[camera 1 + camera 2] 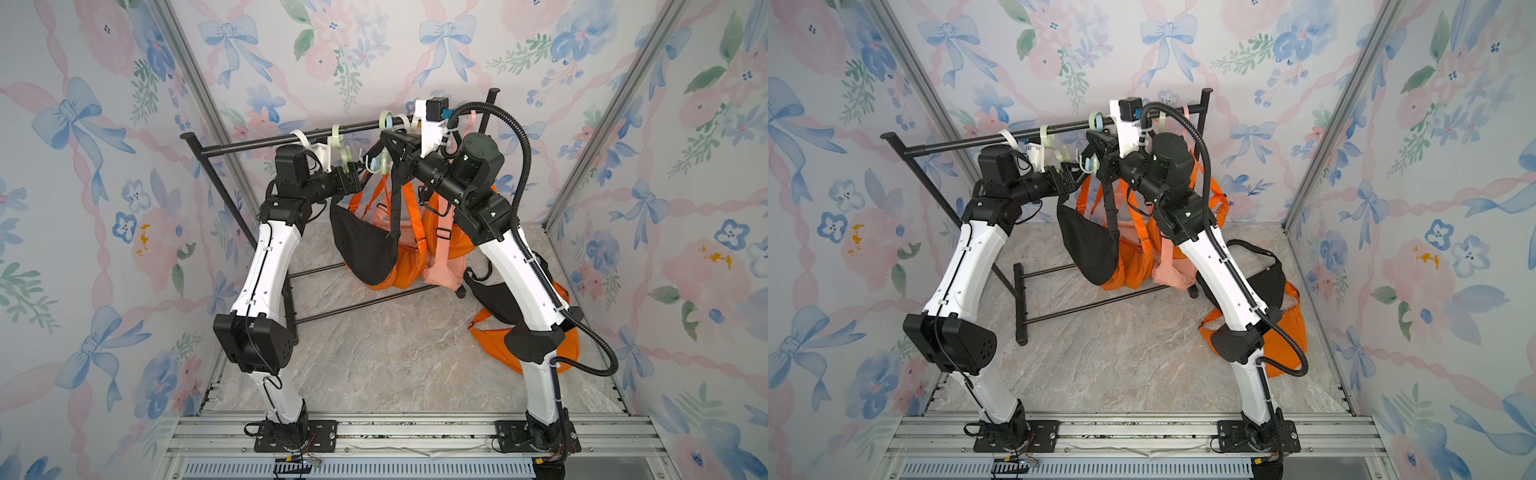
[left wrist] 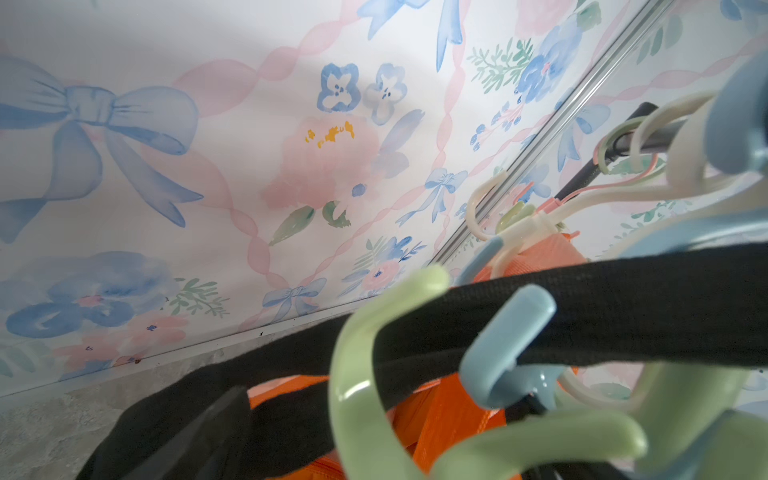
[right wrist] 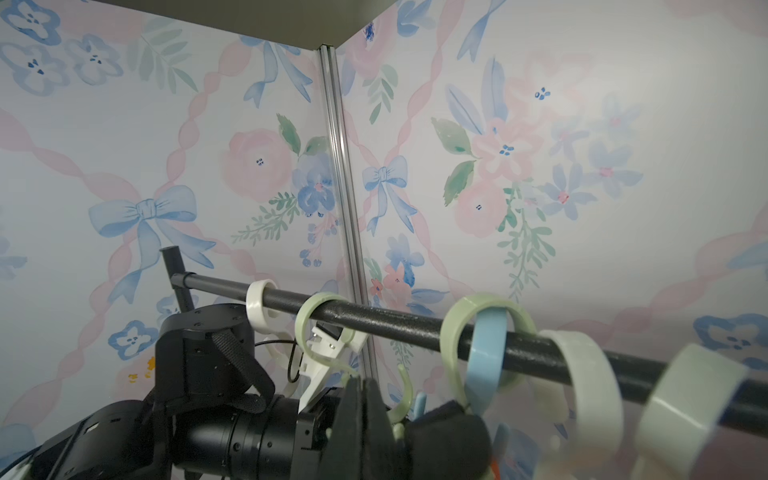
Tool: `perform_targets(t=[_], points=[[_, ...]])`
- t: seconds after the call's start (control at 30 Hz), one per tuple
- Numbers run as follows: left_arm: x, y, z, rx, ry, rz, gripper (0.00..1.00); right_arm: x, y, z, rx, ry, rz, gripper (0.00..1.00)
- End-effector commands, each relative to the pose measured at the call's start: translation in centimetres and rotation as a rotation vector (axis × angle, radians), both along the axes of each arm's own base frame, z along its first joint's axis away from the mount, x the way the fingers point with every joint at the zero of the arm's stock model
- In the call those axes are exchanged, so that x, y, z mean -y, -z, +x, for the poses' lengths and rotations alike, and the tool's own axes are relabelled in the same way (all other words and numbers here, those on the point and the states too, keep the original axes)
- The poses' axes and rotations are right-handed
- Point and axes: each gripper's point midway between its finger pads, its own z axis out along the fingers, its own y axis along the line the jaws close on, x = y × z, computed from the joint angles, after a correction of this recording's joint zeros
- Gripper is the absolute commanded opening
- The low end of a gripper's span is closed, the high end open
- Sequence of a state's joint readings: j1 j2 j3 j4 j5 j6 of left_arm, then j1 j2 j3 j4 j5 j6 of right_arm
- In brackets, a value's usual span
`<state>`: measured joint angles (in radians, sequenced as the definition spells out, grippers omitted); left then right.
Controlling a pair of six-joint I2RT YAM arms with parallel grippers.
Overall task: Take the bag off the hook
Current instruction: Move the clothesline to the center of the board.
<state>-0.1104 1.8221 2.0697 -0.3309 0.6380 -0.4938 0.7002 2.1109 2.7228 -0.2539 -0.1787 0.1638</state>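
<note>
The black rail [image 1: 257, 143] runs from left of centre in a top view up toward the right, strung with pale plastic hooks [image 1: 336, 139]. Near the middle of the frame, below the rail, the black bag [image 1: 365, 245] hangs as a slack pouch. Its black strap [image 1: 398, 199] rises to the hook cluster, and orange bags [image 1: 409, 266] and a pink bag [image 1: 442, 270] hang close behind.

In the left wrist view the strap crosses the lower frame, pulled straight, passing behind the tips of a green hook [image 2: 361, 374] and a blue hook [image 2: 507, 336]. I judge it is not yet clear of them.

The bag looks light and soft, so it will sag and swing rather than keep its shape, and its body offers nothing firm to pinch. The strap close to the hooks is the place to take hold, since lifting there carries the loop over a hook tip. Webbing should stay put in a tight pinch, though it may snag on neighbouring hooks.

The left arm [image 1: 266, 266], at the left of the frame, rises from its base, bends at the elbow and reaches roughly level toward the hooks. The left gripper [image 1: 353, 176] stands with jaws spread wide at the cluster, holding nothing. The right arm [image 1: 528, 270], at the right, climbs steeply and bends its wrist in toward the rail. The right gripper [image 1: 392, 143] is closed tight and appears to pinch the strap just below the rail.
</note>
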Motion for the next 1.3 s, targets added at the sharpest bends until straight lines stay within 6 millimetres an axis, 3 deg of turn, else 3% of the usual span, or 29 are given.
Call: perform_targets(t=[0.0,0.2,0.47,0.6,0.93,1.13,1.27], points=[[0.3,-1.7,-1.5,0.000,0.039,-0.039,0.98,0.9,-1.6,-1.1,0.037,0.016,0.006,0.00],[-0.6,0.4,-5.3,-0.056,0.000,-0.020,0.98,0.2,-2.1,-2.9,0.070,0.004,-0.022,0.00],[-2.1,1.8,-12.7,-0.051,-0.037,0.007,0.98,-0.6,-2.1,-4.3,0.085,-0.007,-0.045,0.00],[-3.1,2.6,-14.3,-0.055,-0.091,0.046,0.98,-0.5,-3.2,-5.4,0.118,-0.021,-0.030,0.00],[-4.6,5.7,-15.4,-0.095,-0.174,0.092,0.98,-0.2,-7.8,-9.5,0.252,-0.104,0.089,0.00],[-6.1,6.9,-13.6,-0.100,-0.270,0.156,0.98,-0.5,-7.7,-10.0,0.237,-0.128,0.092,0.00],[-5.7,7.7,-11.8,-0.110,-0.278,0.171,0.98,-0.5,-7.5,-10.1,0.215,-0.135,0.089,0.00]])
